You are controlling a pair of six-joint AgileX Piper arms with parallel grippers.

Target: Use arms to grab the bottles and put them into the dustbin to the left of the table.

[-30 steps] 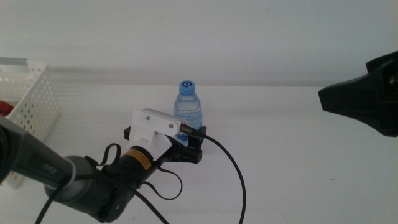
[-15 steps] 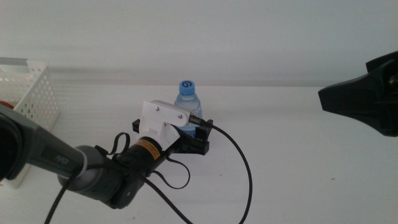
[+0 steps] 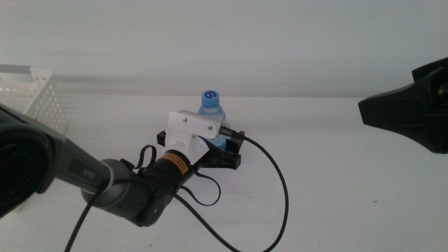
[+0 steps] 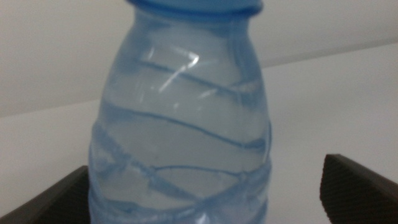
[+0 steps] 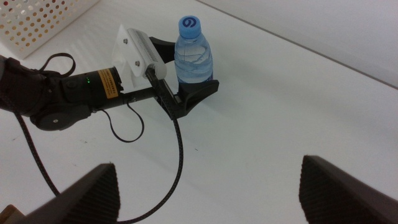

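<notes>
A clear water bottle [image 3: 211, 112] with a blue cap stands upright mid-table. My left gripper [image 3: 204, 145] has reached in from the left, and its open jaws stand on either side of the bottle's lower body. In the left wrist view the bottle [image 4: 180, 124] fills the picture between the jaws of the left gripper [image 4: 205, 186], with a gap showing on one side. My right gripper [image 5: 221, 186] hangs open and empty, high at the right [image 3: 409, 112], well away from the bottle [image 5: 194, 59]. The white perforated dustbin [image 3: 38, 105] stands at the table's left edge.
The left arm's thick black cable [image 3: 280, 189] loops over the white table [image 3: 350, 189] to the right of the bottle. In the right wrist view the dustbin [image 5: 43, 18] sits beyond the left arm [image 5: 68, 99].
The left gripper has slid forward and to the right, so its jaws now straddle the bottle. The bottle and the right arm have stayed put.
</notes>
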